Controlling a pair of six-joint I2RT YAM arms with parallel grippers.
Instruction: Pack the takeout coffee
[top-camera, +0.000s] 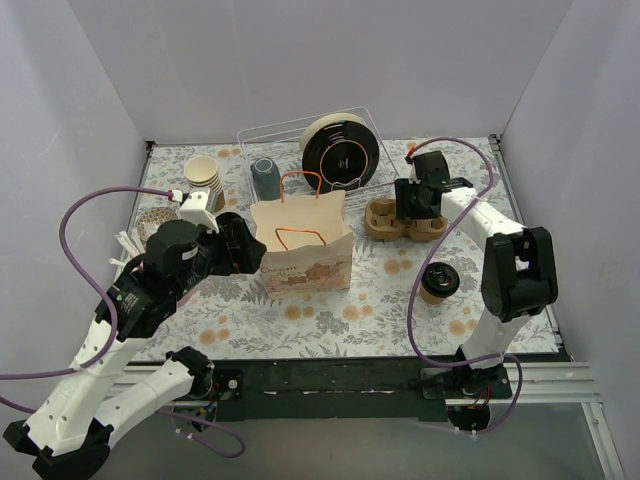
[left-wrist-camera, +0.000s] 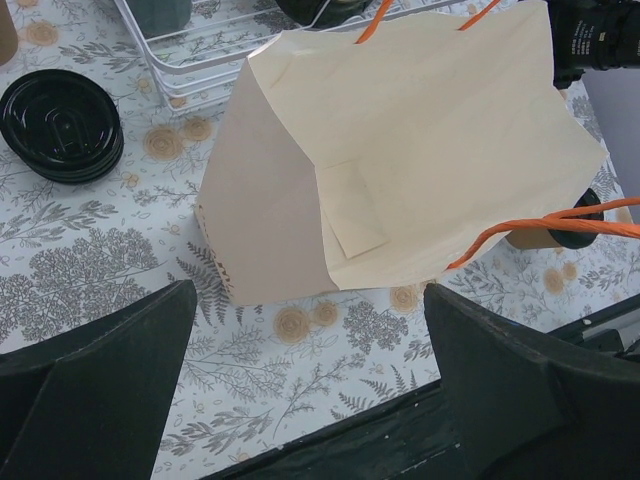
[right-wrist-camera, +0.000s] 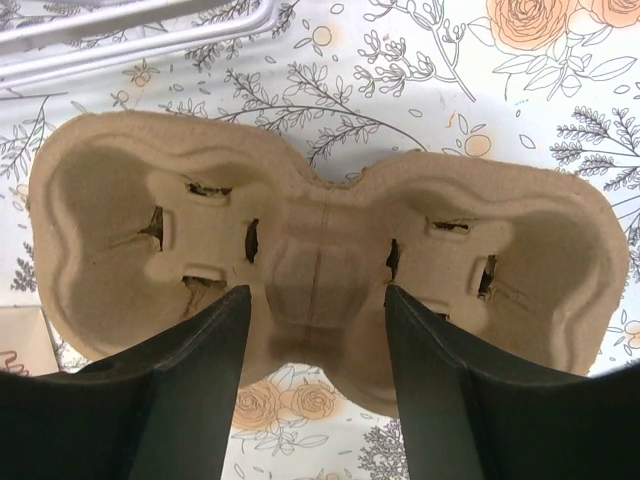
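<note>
The takeout coffee (top-camera: 438, 283), a small tan kraft paper cup with a round black plastic lid, stands upright on the floral-patterned table (top-camera: 250, 320) near the right arm's base, apart from everything else and not yet packed.

The right gripper (right-wrist-camera: 318, 310) hovers at the moulded brown pulp carrier (right-wrist-camera: 110, 200), a two-well cup holder lying behind the cup. Its fingers stand about half apart on either side of the carrier's narrow middle ridge. The pictures do not show whether they press on it or only straddle it.

The left gripper (left-wrist-camera: 310, 300) is spread wide and holds nothing. It faces the side of the upright cream paper bag (top-camera: 300, 250) with orange twisted handles (left-wrist-camera: 540, 225), which stands in the middle of the table.

The step in hand looks like taking the pulp carrier by its waist. To do that well, the right gripper should probably close squarely on the central ridge, where the pulp is stiffest, rather than on a thin well wall that could buckle. A level lift would keep both wells usable for the cup. The paper bag is light and could tip or slide, so the left gripper would likely do best to steady its side or mouth, clear of the handles, before anything goes in.
</note>
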